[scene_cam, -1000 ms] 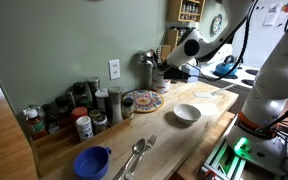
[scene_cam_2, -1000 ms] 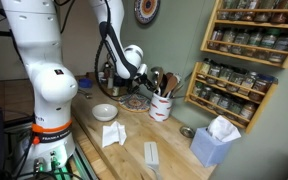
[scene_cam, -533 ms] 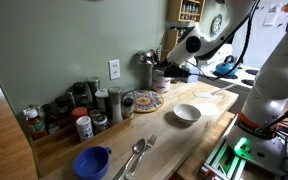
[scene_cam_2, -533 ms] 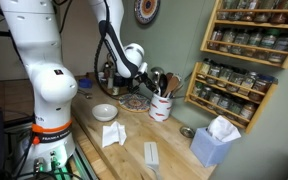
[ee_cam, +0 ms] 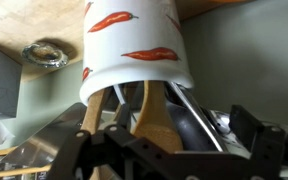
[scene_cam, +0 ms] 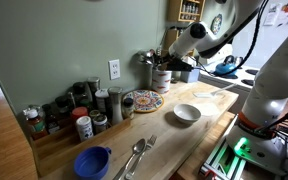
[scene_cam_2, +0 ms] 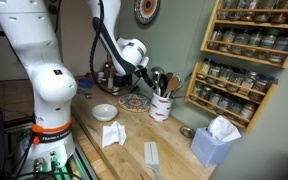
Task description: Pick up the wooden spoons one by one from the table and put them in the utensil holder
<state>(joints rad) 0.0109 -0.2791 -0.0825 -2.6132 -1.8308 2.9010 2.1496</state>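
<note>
The utensil holder (ee_cam: pixel 134 45) is a white crock with red chilli peppers; it also shows in both exterior views (scene_cam: pixel 161 79) (scene_cam_2: pixel 162 105) at the back of the table (scene_cam: pixel 169 135). Wooden spoons (ee_cam: pixel 150 112) stand in it, handles down and bowls up, beside dark utensils (ee_cam: pixel 189 125). My gripper (ee_cam: pixel 164 150) hangs open just over the crock's mouth, with nothing between its fingers (ee_cam: pixel 256 135). In both exterior views the gripper (scene_cam: pixel 170 54) (scene_cam_2: pixel 144 82) sits right above the holder. The wrist view stands upside down.
A white bowl (scene_cam: pixel 187 113), a blue bowl (scene_cam: pixel 92 160), a metal spoon and a fork (scene_cam: pixel 136 153) lie on the table. A patterned plate (scene_cam: pixel 142 100) and spice jars (scene_cam: pixel 74 110) line the wall. A spice rack (scene_cam_2: pixel 249 50), a tissue box (scene_cam_2: pixel 216 140) and a napkin (scene_cam_2: pixel 112 134) are nearby.
The jaws have gone from partly open to fully open over the holder, and the wrist has risen slightly.
</note>
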